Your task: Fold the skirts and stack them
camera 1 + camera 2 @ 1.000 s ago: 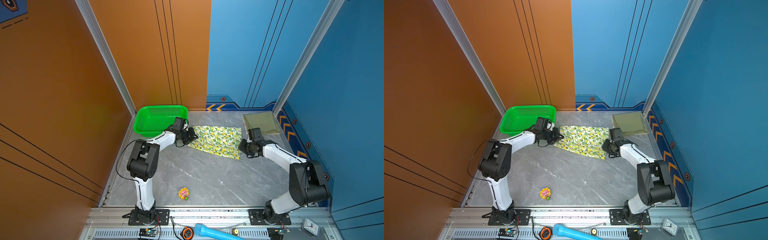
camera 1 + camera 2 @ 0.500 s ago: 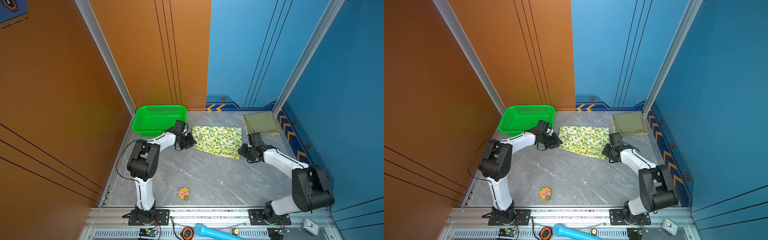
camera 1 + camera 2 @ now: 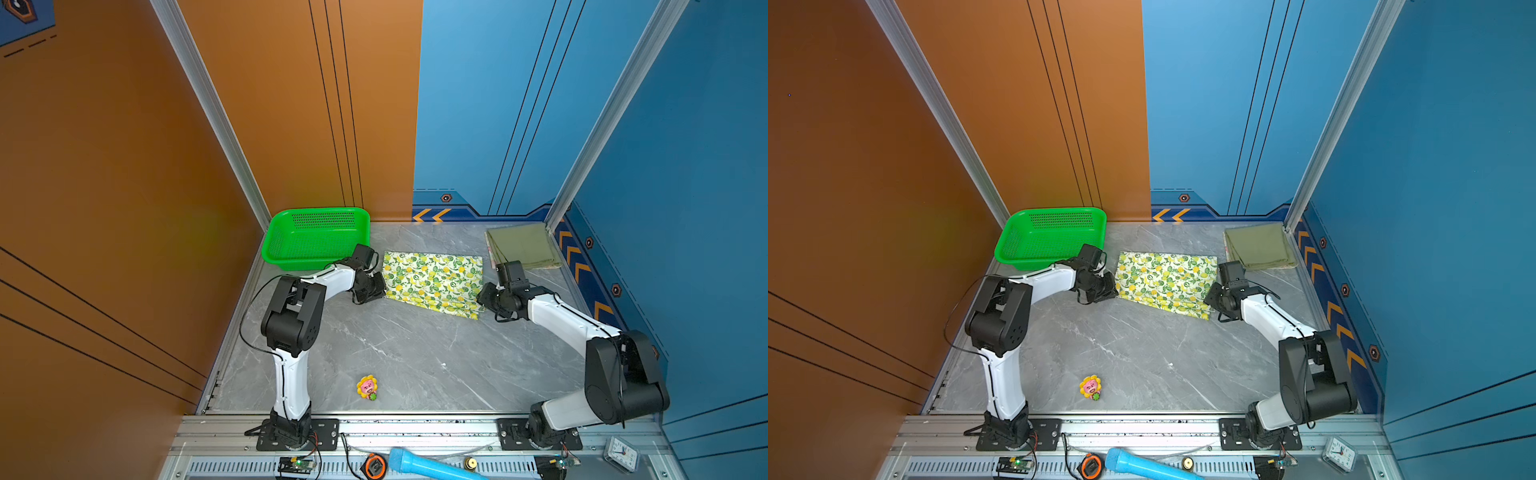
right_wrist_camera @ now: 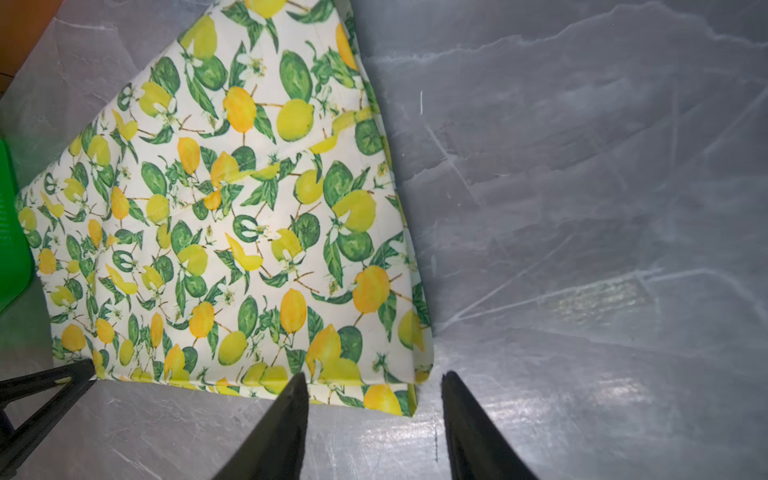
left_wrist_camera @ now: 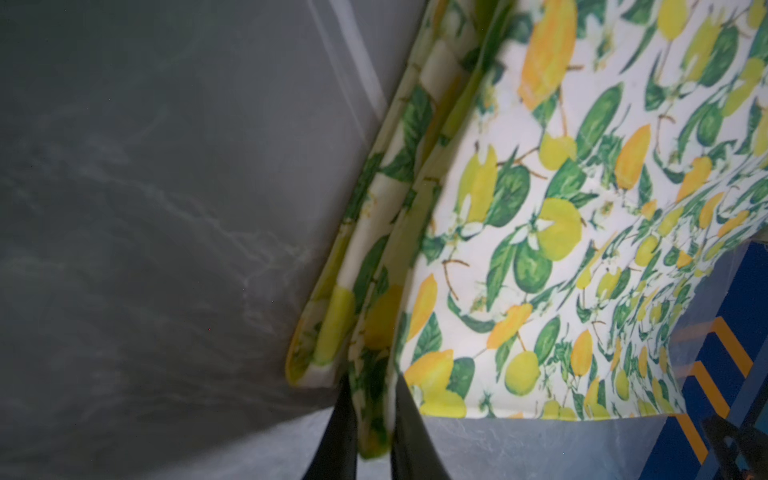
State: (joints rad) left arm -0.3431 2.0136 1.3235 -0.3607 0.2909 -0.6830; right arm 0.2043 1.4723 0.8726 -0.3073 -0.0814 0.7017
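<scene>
The white lemon-print skirt (image 3: 432,282) lies folded flat on the grey floor in both top views. My left gripper (image 5: 372,399) is shut on a folded corner at the skirt's left edge (image 5: 374,415). My right gripper (image 4: 374,382) stands open just off the skirt's near right corner (image 4: 405,399), with nothing between its fingers. The olive green skirt (image 3: 523,247) lies folded in the back right corner, and a pale patterned edge (image 3: 491,254) peeks out under it.
A green mesh basket (image 3: 316,239) stands at the back left, close behind my left gripper (image 3: 380,286). A small sunflower toy (image 3: 367,387) lies near the front. A blue cylinder (image 3: 424,467), a tape measure (image 3: 376,467) and a clock (image 3: 622,454) sit on the front rail.
The lemon skirt now lies squarer and flatter. My left gripper opened briefly, then closed on the skirt's left corner. My right gripper's jaws have opened wider and it has shifted slightly.
</scene>
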